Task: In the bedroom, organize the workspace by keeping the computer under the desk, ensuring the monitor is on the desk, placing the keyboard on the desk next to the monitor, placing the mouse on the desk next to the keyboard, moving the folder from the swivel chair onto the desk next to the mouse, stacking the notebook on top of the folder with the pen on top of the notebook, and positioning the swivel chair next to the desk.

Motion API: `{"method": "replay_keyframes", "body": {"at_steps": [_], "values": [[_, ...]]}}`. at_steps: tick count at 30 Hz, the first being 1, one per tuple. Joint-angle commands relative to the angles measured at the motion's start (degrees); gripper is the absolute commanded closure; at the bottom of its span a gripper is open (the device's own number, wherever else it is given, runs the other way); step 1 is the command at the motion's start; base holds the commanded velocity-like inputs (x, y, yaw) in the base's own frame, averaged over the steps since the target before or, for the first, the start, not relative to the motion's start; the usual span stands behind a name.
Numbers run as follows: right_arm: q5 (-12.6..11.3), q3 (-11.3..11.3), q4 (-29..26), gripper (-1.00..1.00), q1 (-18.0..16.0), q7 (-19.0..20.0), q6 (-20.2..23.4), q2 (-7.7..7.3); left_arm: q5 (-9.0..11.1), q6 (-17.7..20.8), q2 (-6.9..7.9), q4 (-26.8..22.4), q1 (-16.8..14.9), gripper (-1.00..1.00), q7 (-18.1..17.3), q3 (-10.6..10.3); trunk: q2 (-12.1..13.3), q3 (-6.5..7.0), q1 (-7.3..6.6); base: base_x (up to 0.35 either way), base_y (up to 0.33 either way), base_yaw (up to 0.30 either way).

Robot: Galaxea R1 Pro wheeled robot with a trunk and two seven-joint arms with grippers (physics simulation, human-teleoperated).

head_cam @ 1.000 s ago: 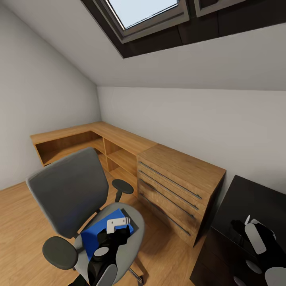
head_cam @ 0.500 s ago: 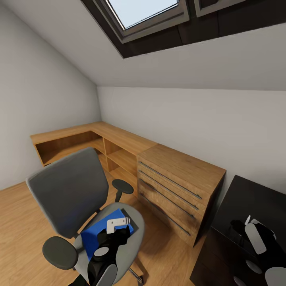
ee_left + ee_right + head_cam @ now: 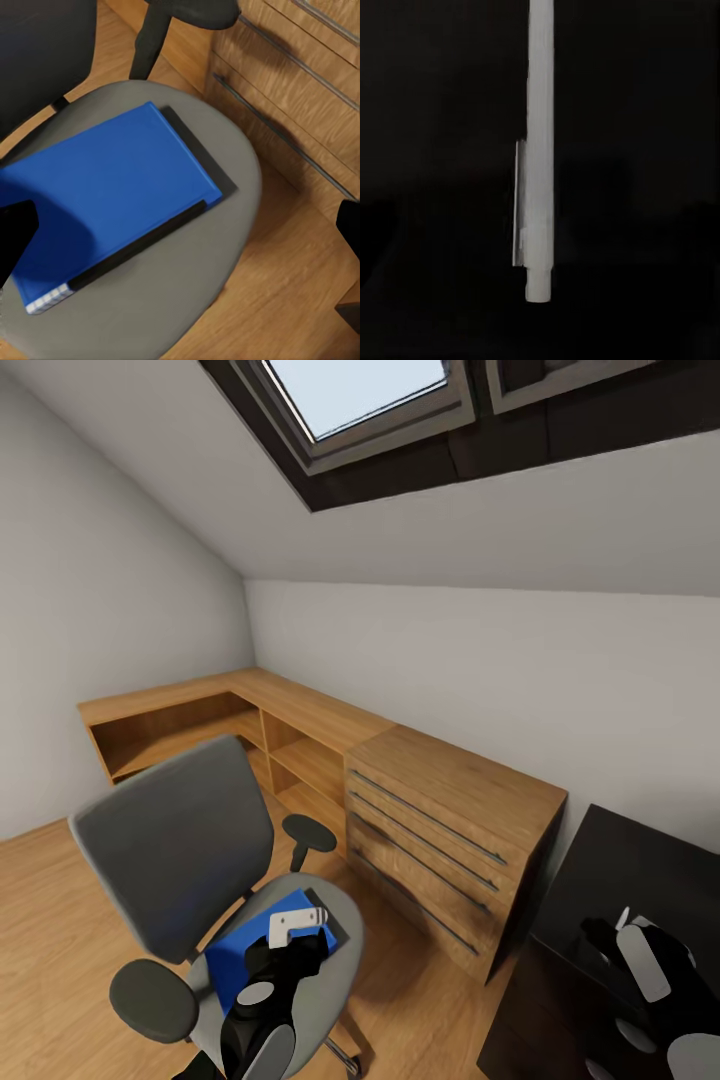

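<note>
We see the folder (image 3: pixel 112 191) lying flat on the swivel chair (image 3: pixel 170 840) seat, beside the wooden drawer chest (image 3: pixel 450 840). Our left gripper (image 3: pixel 285 950) hovers above it, fingers apart. Our right gripper (image 3: pixel 640 945) is over the desk (image 3: pixel 640 860), open above the pen (image 3: pixel 540 150).

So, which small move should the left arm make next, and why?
Probably lower the left gripper onto the folder and grasp its edge. The folder lies flat on the swivel chair seat directly below that gripper, which holds nothing, and it belongs on the desk.
</note>
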Motion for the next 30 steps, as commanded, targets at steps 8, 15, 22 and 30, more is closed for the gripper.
{"method": "replay_keyframes", "body": {"at_steps": [8, 15, 22, 30], "values": [[-0.6, 0.0, -0.2, -1.0, 0.0, -0.5, 0.1, -0.01, 0.4, 0.2, 0.0, 0.0, -0.1, -1.0, 0.5, -0.1, 3.2, 1.38, -1.76, 0.0, 0.0, 0.0], [-0.6, 0.0, -0.8, -1.0, 0.0, -0.5, 0.1, 0.01, 0.4, 0.2, 0.03, 0.0, -0.1, -1.0, 0.5, -0.1, 6.0, 2.63, -3.3, 0.0, 0.0, 0.0], [-0.6, 0.1, -7.5, -1.0, 0.0, -1.0, 0.4, 1.12, 0.4, 0.1, 0.07, 0.0, -0.1, -1.0, 0.5, -0.1, 8.8, 3.89, -4.84, 0.0, 0.0, 0.0], [-0.3, 0.3, -11.6, -1.0, 0.1, -1.3, 0.6, 4.14, 0.3, -0.1, 0.21, -0.2, -0.1, -1.0, 0.5, 0.1, 12.0, 5.32, -6.59, 0.0, 0.0, 0.01]]}}
